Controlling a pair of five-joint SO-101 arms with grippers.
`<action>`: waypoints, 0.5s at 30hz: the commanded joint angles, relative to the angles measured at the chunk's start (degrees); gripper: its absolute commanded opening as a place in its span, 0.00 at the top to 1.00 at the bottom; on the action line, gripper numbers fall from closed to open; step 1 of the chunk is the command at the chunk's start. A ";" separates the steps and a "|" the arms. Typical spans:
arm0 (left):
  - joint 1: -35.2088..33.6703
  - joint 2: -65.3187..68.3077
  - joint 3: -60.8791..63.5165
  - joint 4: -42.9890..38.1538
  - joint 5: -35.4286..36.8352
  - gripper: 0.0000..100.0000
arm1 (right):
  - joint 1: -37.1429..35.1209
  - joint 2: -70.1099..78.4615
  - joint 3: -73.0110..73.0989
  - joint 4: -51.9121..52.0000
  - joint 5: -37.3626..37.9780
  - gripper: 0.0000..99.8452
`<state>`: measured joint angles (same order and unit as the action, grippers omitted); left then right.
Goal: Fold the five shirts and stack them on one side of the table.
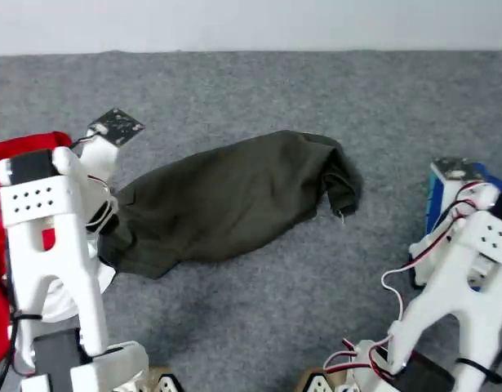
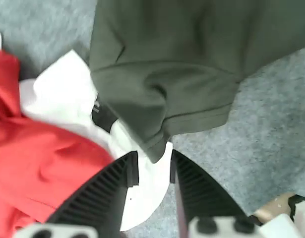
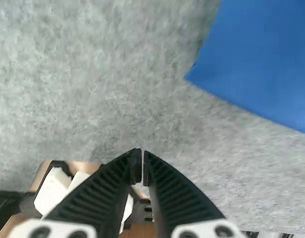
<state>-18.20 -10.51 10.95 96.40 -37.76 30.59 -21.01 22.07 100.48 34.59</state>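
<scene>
A dark olive shirt (image 1: 234,200) lies crumpled and stretched across the middle of the grey mat. Its hem corner (image 2: 154,146) sits between the fingertips of my left gripper (image 2: 153,158), which is part open at the shirt's left end. Under and beside that end lie a white shirt (image 2: 63,94) and a red shirt (image 2: 38,163), the red one also at the table's far left (image 1: 22,145). My right gripper (image 3: 142,154) is shut and empty above bare mat, close to a blue shirt (image 3: 261,59) at the far right (image 1: 499,181).
Grey felt mat (image 1: 275,310) covers the table, with open room in front of and behind the olive shirt. Both arm bases and their wires (image 1: 397,327) stand at the near edge. A white wall (image 1: 251,24) bounds the back.
</scene>
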 commanded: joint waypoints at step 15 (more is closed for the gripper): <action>-3.69 11.60 -0.13 -5.89 17.93 0.79 | -0.66 -2.07 4.31 -0.22 0.00 0.99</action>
<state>-20.92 0.75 10.95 92.00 -21.49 30.59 -21.01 26.81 100.22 34.59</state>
